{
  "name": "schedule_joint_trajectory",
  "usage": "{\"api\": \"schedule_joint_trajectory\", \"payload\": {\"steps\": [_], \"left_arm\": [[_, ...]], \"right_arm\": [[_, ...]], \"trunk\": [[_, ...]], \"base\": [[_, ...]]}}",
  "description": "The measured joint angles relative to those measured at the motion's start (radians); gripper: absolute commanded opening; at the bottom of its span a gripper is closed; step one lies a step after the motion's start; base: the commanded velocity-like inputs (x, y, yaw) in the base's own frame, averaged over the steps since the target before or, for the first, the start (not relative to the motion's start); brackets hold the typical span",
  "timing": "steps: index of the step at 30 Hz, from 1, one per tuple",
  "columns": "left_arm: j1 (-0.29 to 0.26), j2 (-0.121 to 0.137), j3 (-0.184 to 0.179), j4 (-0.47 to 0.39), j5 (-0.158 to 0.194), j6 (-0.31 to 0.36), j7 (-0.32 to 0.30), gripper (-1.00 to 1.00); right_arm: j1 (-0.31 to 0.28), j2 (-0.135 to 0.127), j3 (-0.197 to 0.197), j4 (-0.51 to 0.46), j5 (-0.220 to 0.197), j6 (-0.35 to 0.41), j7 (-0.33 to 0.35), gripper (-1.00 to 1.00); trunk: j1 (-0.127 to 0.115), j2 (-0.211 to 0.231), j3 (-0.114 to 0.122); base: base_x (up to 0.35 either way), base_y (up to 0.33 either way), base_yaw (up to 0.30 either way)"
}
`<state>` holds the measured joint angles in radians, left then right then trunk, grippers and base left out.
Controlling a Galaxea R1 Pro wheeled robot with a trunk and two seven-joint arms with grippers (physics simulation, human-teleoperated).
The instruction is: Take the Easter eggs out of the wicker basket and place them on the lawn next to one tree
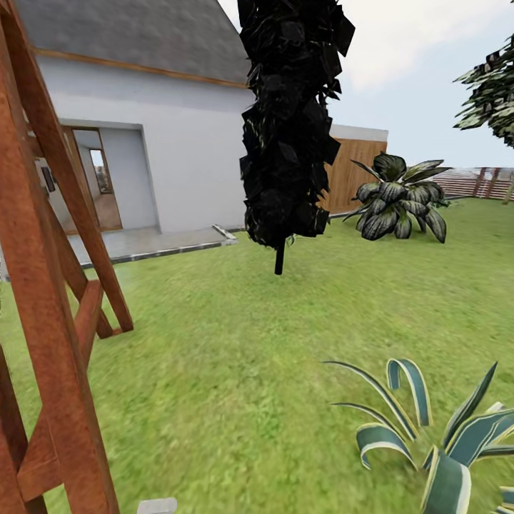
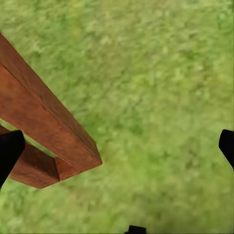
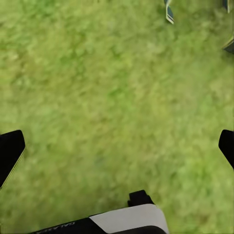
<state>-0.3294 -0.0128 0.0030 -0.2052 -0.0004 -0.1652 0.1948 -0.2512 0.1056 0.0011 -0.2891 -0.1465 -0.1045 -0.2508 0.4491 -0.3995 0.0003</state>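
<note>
I am facing the lawn (image 1: 235,357), with a black-leaved tree (image 1: 289,121) standing ahead and a white house (image 1: 164,143) behind it. A red-brown wooden frame (image 1: 50,300) is rising at my left, and its beam (image 2: 46,131) is showing beneath my left claw (image 2: 117,146). Both my left claw and my right claw (image 3: 117,146) are hanging spread wide over grass, holding nothing. Striped plants (image 1: 442,442) are growing at my right.

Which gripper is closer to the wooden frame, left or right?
Left. The left gripper hangs open just above the wooden frame, whose beam end sits between its fingers. The right gripper, also open, has lawn beneath it.
</note>
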Motion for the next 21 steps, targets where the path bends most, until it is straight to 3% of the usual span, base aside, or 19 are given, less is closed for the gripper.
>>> {"api": "schedule_joint_trajectory", "payload": {"steps": [11,21], "left_arm": [[0.0,0.0,0.0,0.0,0.0,0.0,0.0,1.0],[0.0,-0.001,0.0,0.0,0.0,0.0,0.0,1.0]], "right_arm": [[0.0,0.0,0.0,0.0,0.0,0.0,0.0,1.0],[0.0,0.0,0.0,0.0,0.0,0.0,0.0,1.0]], "trunk": [[0.0,0.0,0.0],[0.0,0.0,-0.002]], "base": [[0.329,-0.024,0.078],[0.299,-0.138,0.141]]}}
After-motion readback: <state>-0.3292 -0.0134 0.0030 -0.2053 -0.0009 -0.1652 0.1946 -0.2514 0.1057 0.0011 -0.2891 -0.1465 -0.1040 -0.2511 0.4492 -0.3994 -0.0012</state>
